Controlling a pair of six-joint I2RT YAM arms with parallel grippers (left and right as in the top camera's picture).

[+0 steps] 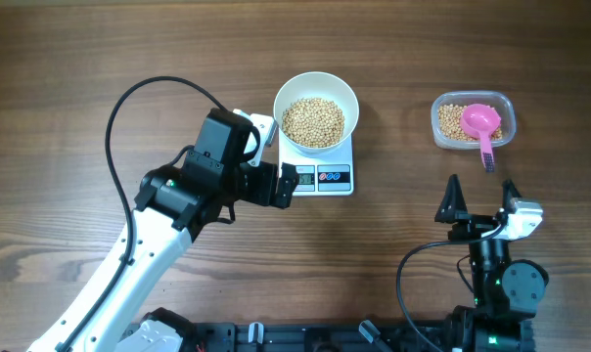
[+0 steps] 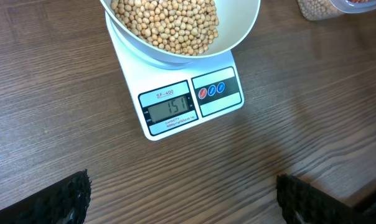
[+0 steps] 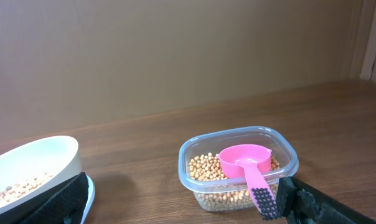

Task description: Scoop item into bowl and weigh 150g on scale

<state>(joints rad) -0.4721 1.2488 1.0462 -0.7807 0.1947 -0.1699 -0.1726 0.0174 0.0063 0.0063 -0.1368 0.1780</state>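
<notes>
The white bowl [image 1: 346, 93], well filled with tan beans [image 1: 313, 119], stands on the small white scale [image 1: 335, 178]. In the left wrist view the bowl [image 2: 247, 25] and its beans [image 2: 169, 25] sit above the scale [image 2: 219, 102], whose display reads 151. My left gripper [image 1: 276, 161] hangs open just left of the scale's front, with only bare table between its fingers [image 2: 70, 199]. My right gripper [image 1: 481, 196] is open and empty, near the table's front right, short of the tub. The bowl [image 3: 38, 155] also shows at the left of the right wrist view.
A clear plastic tub [image 1: 442, 132] at the back right holds more beans and a pink scoop [image 1: 481, 122], its handle sticking out over the near rim. In the right wrist view the tub [image 3: 194, 146] and scoop [image 3: 244, 162] lie just ahead of the right finger.
</notes>
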